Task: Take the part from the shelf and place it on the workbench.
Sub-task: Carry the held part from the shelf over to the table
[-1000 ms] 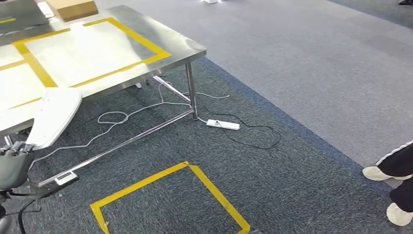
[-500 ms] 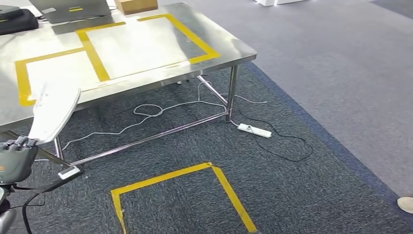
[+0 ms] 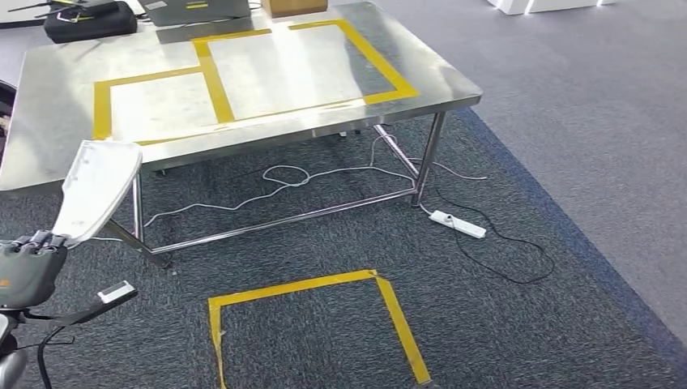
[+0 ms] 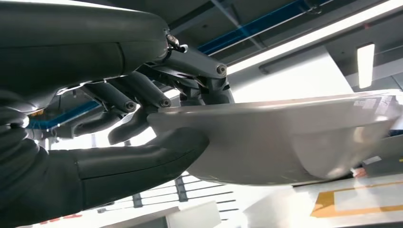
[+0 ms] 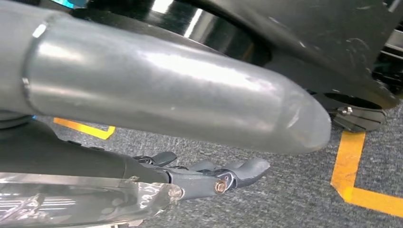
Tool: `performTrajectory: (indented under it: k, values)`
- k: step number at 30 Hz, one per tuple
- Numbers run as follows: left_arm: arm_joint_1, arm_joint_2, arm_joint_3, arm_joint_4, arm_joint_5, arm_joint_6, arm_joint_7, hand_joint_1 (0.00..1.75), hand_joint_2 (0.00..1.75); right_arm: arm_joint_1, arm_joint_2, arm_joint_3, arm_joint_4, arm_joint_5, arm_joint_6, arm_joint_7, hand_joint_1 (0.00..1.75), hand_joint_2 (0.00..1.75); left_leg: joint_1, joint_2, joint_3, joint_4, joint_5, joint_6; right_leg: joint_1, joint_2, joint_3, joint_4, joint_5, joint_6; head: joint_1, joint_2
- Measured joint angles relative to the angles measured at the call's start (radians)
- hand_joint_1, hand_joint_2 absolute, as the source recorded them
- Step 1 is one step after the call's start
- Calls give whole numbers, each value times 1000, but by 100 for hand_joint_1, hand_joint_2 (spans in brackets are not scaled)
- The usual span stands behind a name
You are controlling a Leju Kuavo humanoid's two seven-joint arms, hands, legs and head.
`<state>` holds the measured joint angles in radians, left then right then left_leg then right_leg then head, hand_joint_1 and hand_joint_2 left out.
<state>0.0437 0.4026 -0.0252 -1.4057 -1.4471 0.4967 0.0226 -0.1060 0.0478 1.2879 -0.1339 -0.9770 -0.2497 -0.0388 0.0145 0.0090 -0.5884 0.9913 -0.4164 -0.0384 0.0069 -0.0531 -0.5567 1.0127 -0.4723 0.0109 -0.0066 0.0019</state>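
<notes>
The part (image 3: 97,190) is a white curved shell, and my left hand (image 3: 28,267) holds it by its lower end at the lower left of the head view. It stands tilted upward in front of the near left corner of the steel workbench (image 3: 57,89), which is marked with yellow tape rectangles. In the left wrist view the thumb and fingers of the left hand (image 4: 142,118) clamp the rim of the part (image 4: 285,137). My right hand (image 5: 166,95) hangs over the carpet, its fingers (image 5: 228,175) extended with nothing in them.
A yellow tape square (image 3: 312,284) marks the dark carpet in front of the workbench. White cables (image 3: 283,174) and a power strip (image 3: 458,224) lie under and beside its right legs. A black bag (image 3: 89,20), a laptop (image 3: 194,10) and a cardboard box (image 3: 293,6) sit along its far edge.
The camera has turned, so the workbench has shifted right and toward the centre of the head view. A person's feet at the right have left the picture. The left hand still holds the part.
</notes>
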Motion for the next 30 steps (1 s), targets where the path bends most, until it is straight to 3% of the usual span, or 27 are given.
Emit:
performTrajectory:
  k: [3,9,15,21,30]
  values:
    - [5,-1,-4,0,-1,4,-5,175,175,2,-2,0,0,-8,1,-3,0,0,-2,-1,2,-7,-1,5,3,0,-6,-3,-2,-14,3,0]
    - [-10,0,-30,3,-14,33,-68,175,175,1,-2,0,0,-11,12,-3,0,0,-6,-1,1,-6,-2,16,0,1,0,-19,11,5,3,0]
    - [-78,2,-131,32,-5,77,-153,175,175,-1,-2,2,0,-7,22,-11,0,0,-7,-1,-1,-6,2,22,-2,1,4,-20,15,20,3,0]
    - [-198,-4,-217,87,22,70,-158,175,175,-4,-2,6,0,-9,27,-15,0,0,-6,0,-2,-6,6,23,-1,4,4,-16,18,22,3,0]
    - [-265,-13,-259,135,90,48,-158,175,175,-4,-2,7,0,-24,32,-11,0,0,-5,0,-2,-6,8,22,0,4,1,-15,18,21,3,0]
